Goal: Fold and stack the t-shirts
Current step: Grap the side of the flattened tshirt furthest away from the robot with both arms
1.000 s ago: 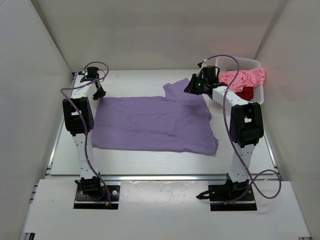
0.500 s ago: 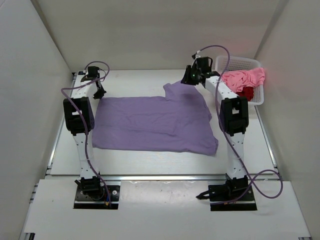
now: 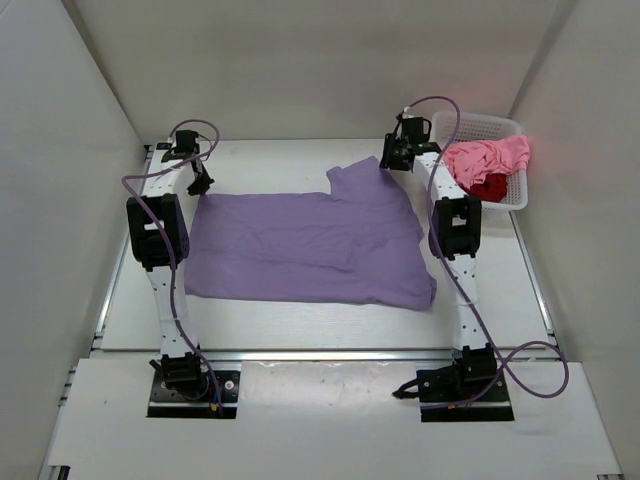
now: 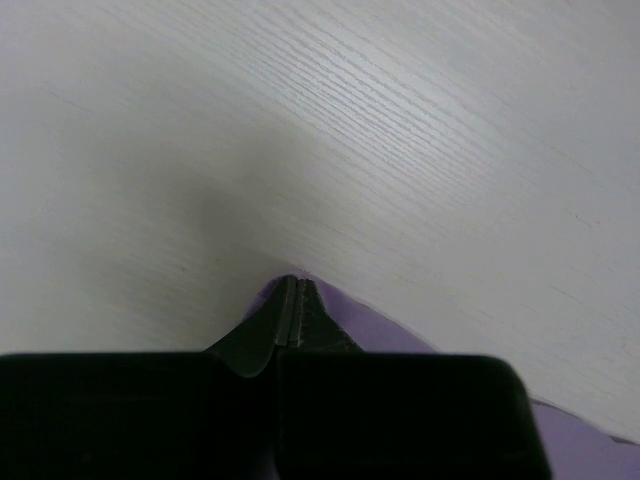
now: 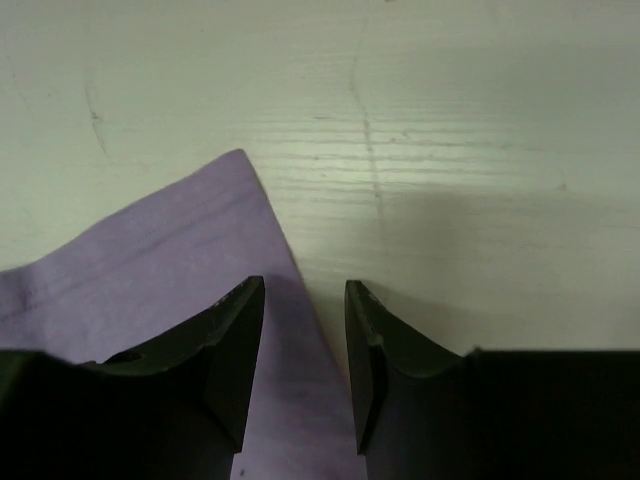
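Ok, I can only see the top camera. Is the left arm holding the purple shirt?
Observer: It looks like it. On the left wrist camera the left fingers are shut, and a corner of the purple shirt sits right at their tips.
Operator: And is the other arm holding it too?
Observer: No. Its wrist camera shows the right fingers apart above a pointed corner of the shirt, gripping nothing.

T-shirt (image 3: 300, 245) lies on table (image 3: 300, 325), basket (image 3: 480, 118) far right
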Tool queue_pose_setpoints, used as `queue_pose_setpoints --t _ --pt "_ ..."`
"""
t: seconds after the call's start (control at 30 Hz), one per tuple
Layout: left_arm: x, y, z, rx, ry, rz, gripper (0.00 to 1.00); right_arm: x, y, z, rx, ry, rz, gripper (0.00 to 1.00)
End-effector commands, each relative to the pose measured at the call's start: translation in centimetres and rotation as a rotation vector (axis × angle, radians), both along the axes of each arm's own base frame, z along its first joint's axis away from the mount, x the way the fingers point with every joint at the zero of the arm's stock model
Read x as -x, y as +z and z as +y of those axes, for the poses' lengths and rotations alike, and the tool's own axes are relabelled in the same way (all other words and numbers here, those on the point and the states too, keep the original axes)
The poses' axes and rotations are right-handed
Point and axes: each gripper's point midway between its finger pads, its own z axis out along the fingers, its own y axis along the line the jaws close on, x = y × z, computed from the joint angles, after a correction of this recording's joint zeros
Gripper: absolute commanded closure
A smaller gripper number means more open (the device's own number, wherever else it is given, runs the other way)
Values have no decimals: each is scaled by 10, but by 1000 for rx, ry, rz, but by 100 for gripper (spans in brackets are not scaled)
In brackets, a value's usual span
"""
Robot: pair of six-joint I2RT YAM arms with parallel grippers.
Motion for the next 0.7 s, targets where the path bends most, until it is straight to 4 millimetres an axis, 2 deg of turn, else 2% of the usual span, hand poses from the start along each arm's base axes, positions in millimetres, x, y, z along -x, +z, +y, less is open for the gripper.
queue_pose_setpoints --t 0.0,0.07,0.1,0.13,0.17,0.23,0.27,0.3,0.43,0.5,0.57,0.6,0.67 --pt "-13 30 -3 5 -8 -82 100 -14 23 -12 -11 -7 -74 64" --pt "-10 25 -6 4 -11 -70 100 -16 25 -13 -24 -3 -82 64" --pt "-12 28 0 1 -4 -83 100 -16 26 -11 -36 1 -84 64" --pt "-14 29 -8 2 -18 -83 100 -13 19 -8 -48 15 -65 64" --pt "-13 32 -5 -1 -11 -89 100 -11 20 -7 -52 20 -60 64" --pt "-11 27 -1 5 -5 -76 100 -6 19 1 -82 50 -43 66" --pt "-15 32 -4 8 -9 -93 100 -5 17 4 -96 55 -34 66" --pt "-13 30 -1 14 -7 -84 100 0 13 14 -106 72 -18 66" --pt "-14 32 -4 31 -14 -99 100 1 15 20 -147 86 -12 69" --pt "-13 32 -5 31 -12 -101 100 3 6 17 -150 79 14 69" --pt "-13 30 -6 30 -12 -99 100 2 13 19 -157 87 0 70" --pt "-13 33 -4 32 -12 -107 100 4 9 22 -165 94 8 70" --pt "-13 34 -4 37 -7 -112 100 3 11 13 -180 78 13 71"
